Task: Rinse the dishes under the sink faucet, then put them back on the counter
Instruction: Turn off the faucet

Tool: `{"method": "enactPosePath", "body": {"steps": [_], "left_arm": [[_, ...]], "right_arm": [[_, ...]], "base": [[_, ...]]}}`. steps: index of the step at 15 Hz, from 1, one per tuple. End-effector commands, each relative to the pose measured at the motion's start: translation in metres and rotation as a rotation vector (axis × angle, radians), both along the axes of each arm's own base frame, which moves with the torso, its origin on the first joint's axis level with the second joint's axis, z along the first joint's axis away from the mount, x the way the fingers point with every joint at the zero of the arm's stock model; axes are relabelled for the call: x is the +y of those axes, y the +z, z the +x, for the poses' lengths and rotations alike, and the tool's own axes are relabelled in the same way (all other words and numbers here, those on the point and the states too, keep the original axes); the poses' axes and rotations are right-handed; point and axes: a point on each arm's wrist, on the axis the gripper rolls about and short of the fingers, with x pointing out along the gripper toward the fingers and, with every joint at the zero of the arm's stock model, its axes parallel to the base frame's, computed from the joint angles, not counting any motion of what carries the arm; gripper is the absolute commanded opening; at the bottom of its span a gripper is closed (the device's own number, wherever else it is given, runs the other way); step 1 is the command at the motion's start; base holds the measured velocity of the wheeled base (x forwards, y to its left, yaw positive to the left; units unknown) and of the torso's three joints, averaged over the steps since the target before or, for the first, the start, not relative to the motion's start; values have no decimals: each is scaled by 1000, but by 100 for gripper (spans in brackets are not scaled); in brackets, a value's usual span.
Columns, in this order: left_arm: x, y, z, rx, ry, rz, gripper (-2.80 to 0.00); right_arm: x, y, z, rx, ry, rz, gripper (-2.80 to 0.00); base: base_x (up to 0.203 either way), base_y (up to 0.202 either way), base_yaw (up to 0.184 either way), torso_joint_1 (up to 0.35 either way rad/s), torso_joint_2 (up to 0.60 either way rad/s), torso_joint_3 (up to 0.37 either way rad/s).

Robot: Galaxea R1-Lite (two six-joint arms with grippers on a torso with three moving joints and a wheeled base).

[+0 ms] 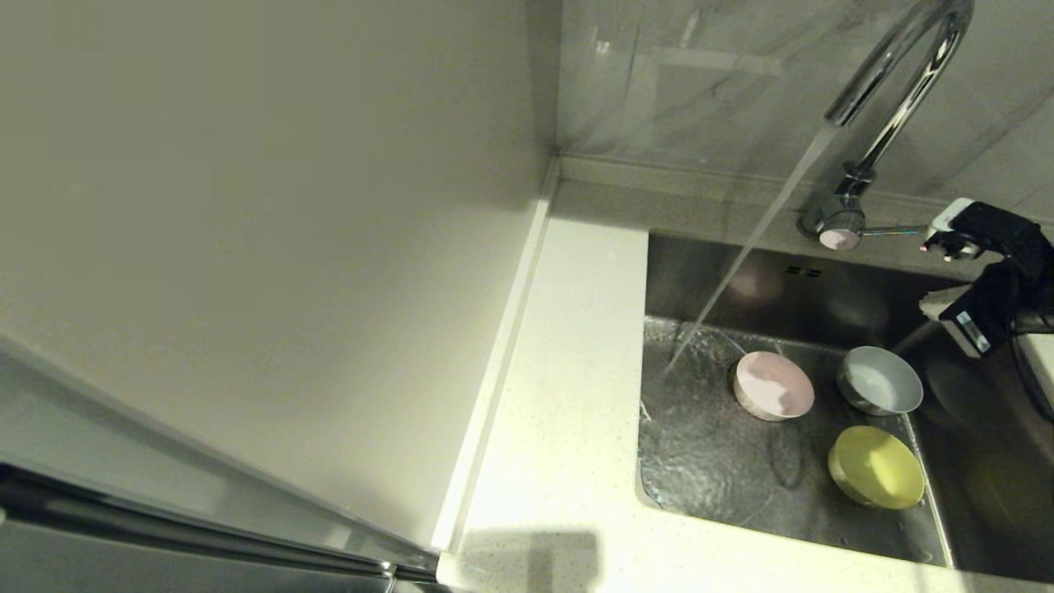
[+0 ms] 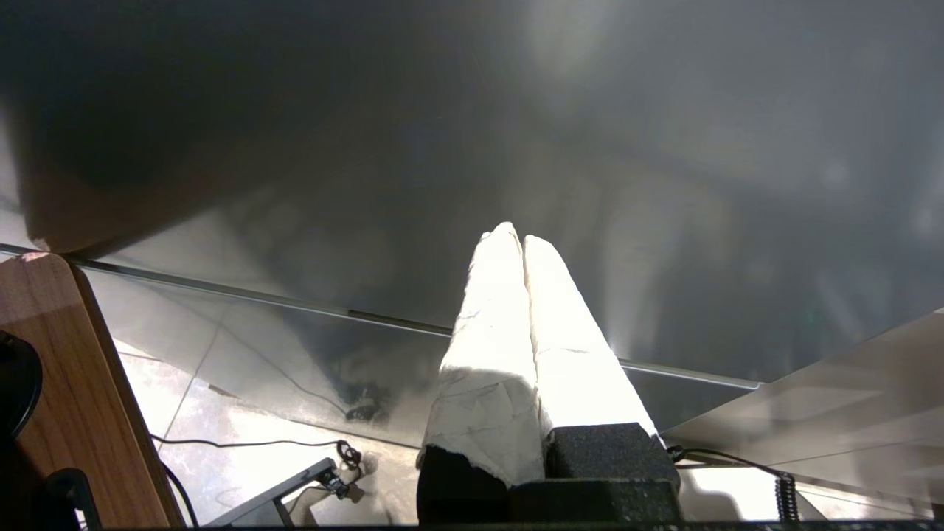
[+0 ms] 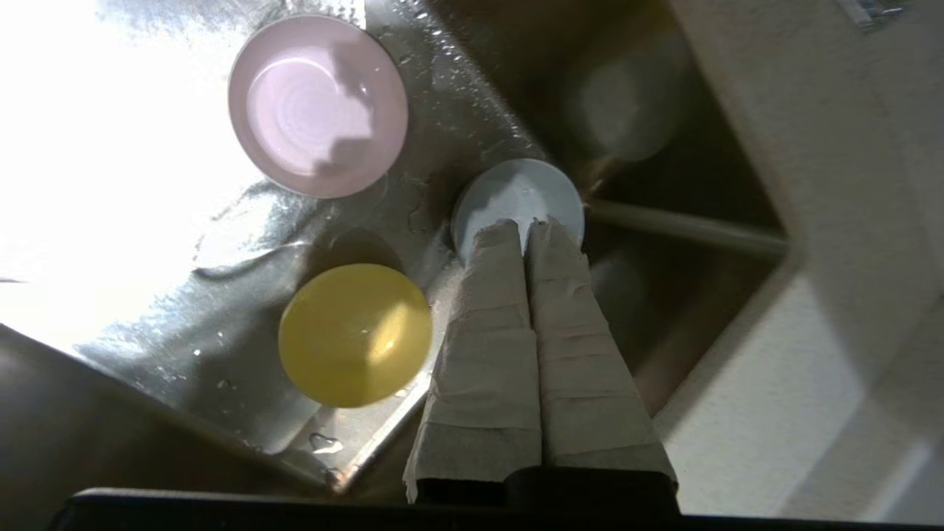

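Observation:
Three bowls stand in the steel sink (image 1: 708,461): a pale pink bowl (image 1: 774,385) (image 3: 318,106), a light grey bowl (image 1: 879,380) (image 3: 516,195) and a yellow-green bowl (image 1: 876,466) (image 3: 355,334). Water streams from the chrome gooseneck faucet (image 1: 893,91) onto the sink floor just left of the pink bowl. My right gripper (image 1: 935,306) (image 3: 526,223) hangs shut and empty above the sink's right side, its tips over the grey bowl. My left gripper (image 2: 514,234) is shut, empty and parked down beside a grey cabinet, away from the sink.
White speckled counter (image 1: 568,428) runs left of and in front of the sink, with a raised edge strip (image 1: 502,346) against the off-white wall panel (image 1: 247,206). The faucet's thin side lever (image 1: 893,231) points toward my right arm. Marbled tiles back the sink.

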Motion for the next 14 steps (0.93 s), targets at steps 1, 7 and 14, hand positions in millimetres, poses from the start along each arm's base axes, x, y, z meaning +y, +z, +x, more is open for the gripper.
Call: {"method": "enactPosePath", "body": {"steps": [1, 7, 14], "left_arm": [[0, -1, 0, 3, 0, -1, -280], [0, -1, 0, 3, 0, -1, -280], [0, -1, 0, 3, 0, -1, -280]], "right_arm": [[-2, -8, 12, 20, -8, 20, -280], [-3, 3, 45, -45, -53, 105, -280], [-8, 6, 63, -75, -75, 132, -280]], "base": [[0, 0, 0, 0, 0, 0], [0, 0, 0, 0, 0, 0], [0, 0, 0, 0, 0, 0]]}}
